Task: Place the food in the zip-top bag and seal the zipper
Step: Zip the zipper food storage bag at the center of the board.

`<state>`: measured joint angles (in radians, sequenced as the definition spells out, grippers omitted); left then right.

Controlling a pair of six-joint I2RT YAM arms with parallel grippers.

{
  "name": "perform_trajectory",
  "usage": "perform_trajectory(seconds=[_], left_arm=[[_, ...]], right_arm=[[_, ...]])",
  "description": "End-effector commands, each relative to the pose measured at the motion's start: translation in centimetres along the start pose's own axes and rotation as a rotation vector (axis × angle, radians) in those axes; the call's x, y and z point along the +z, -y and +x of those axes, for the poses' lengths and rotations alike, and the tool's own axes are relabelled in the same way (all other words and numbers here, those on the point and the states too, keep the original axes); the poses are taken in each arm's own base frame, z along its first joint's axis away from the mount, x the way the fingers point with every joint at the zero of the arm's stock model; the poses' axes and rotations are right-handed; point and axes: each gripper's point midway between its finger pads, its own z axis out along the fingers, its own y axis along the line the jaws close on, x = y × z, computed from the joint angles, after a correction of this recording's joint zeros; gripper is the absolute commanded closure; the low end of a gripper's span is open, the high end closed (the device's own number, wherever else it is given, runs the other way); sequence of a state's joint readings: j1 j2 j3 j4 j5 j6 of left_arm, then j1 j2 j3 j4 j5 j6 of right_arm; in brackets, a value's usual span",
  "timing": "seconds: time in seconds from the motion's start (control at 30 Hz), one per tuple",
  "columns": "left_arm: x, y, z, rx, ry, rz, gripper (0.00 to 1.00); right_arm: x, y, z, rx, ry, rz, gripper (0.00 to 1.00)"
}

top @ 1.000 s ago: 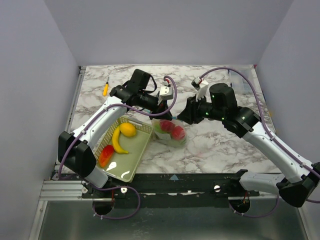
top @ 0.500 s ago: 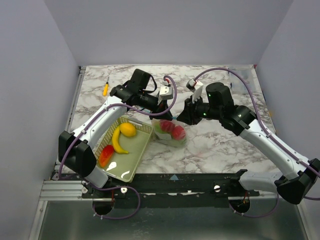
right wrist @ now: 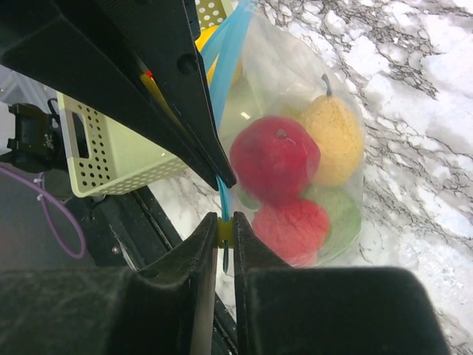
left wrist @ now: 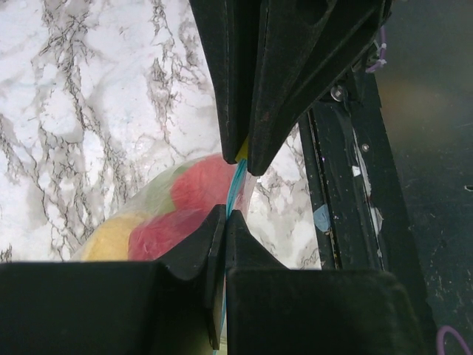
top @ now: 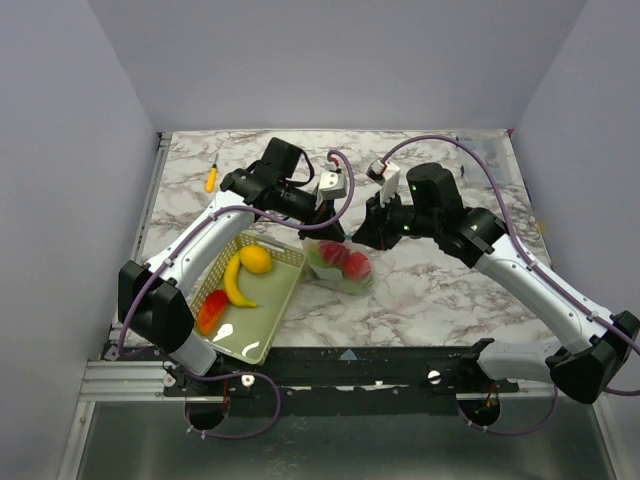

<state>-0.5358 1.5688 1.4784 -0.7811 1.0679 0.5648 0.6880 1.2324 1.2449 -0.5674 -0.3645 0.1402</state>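
Left arm stretches over the pale mesh basket (top: 284, 300), left gripper (left wrist: 224, 219) pinched tight on the thin blue zipper (left wrist: 236, 185). The floppy clear bag (top: 345, 278) sits mid-bench (top: 430, 290) beside the basket, with glossy round food (right wrist: 275, 157) inside. Right arm bends in, right gripper (right wrist: 225, 222) clamped on the zipper too.

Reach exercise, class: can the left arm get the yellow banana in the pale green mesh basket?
Probably not yet: its pincer is shut on the light-blue zipper strip of the clear bag.
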Motion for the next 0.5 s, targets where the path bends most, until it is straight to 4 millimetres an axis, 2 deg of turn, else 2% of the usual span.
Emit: perform_trajectory(seconds=[0.0,0.17,0.47], left_arm=[[-0.1,0.9,-1.9,0.057,0.056,0.056,1.00],[0.0,0.7,-1.8,0.050,0.051,0.057,1.00],[0.1,0.9,-1.8,0.051,0.049,0.061,1.00]], right_arm=[[-0.6,-0.4,-1.8,-0.027,0.027,0.007,0.83],[-0.8,-0.3,-1.5,-0.031,-0.002,0.012,0.80],[-0.5,-0.7,-0.7,-0.037,-0.048,-0.025,0.81]])
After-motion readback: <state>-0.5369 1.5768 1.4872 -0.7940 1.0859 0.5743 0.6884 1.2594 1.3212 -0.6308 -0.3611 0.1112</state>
